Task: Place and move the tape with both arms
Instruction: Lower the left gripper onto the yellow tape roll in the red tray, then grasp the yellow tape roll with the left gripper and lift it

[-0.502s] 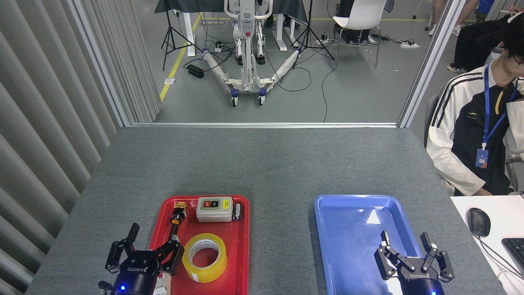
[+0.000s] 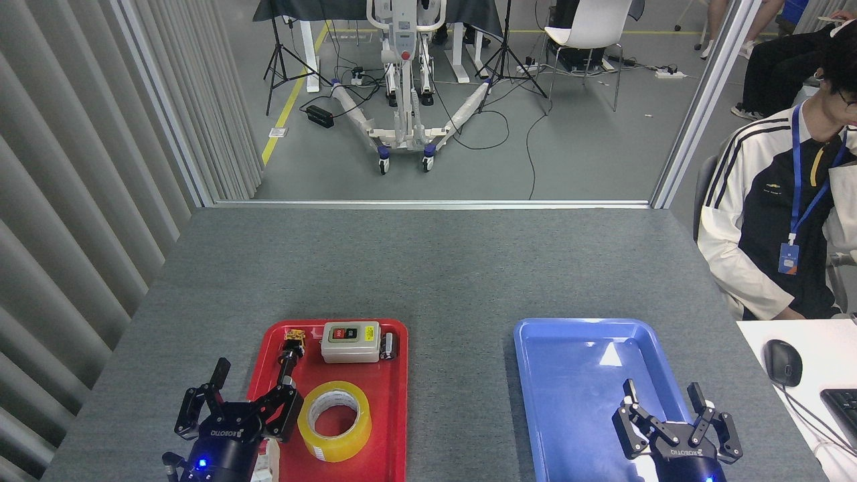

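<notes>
The left pincer [image 2: 249,395] stands spread wide and holds nothing, at the left edge of the red tray [image 2: 395,402]. The tape roll [image 2: 334,420] lies flat in that tray, just beside the pincer's right finger. The right pincer [image 2: 663,396] hangs open and empty over the blue tray [image 2: 569,375] on the desk [image 2: 428,268].

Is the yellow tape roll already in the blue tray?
No, the translucent yellow tape roll lies flat in the red plastic tray, while the blue plastic tray holds nothing visible.
</notes>
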Robot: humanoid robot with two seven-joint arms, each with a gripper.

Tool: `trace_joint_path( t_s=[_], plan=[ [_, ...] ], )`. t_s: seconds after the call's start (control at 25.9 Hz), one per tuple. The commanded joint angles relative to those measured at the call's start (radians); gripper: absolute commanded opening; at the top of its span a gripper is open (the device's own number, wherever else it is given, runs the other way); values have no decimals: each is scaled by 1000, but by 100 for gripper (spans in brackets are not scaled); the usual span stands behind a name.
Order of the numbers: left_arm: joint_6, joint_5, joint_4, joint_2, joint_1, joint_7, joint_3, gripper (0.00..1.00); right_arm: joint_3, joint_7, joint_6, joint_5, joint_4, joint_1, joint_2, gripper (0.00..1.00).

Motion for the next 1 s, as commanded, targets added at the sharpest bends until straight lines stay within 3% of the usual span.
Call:
trace_joint_path(
  t_s=[0.0,0.43,0.5,0.58,0.7,0.77,0.97],
  plan=[
    [0,1,-1,0,-5,0,-1,100,1,-1,0,0,1,-1,0,99],
    [-3,95,20,59,-81,-20,-32,100,0,1,3,-2,1,-7,5,99],
    [-9,95,60,63,-126,-127,-55,100,0,1,0,-2,1,-6,5,99],
    [-55,95,70,77,-164,-318,-85,100,1,1,0,0,1,-7,-1,99],
    [-204,95,80,100,-239,-655,-88,100,1,2,1,0,0,-7,3,99],
    [-287,96,108,122,-281,-804,-91,100,1,2,1,0,1,-7,3,99],
    [-401,95,215,148,-365,-910,-157,100,3,4,0,5,0,-7,7,99]
  ],
)
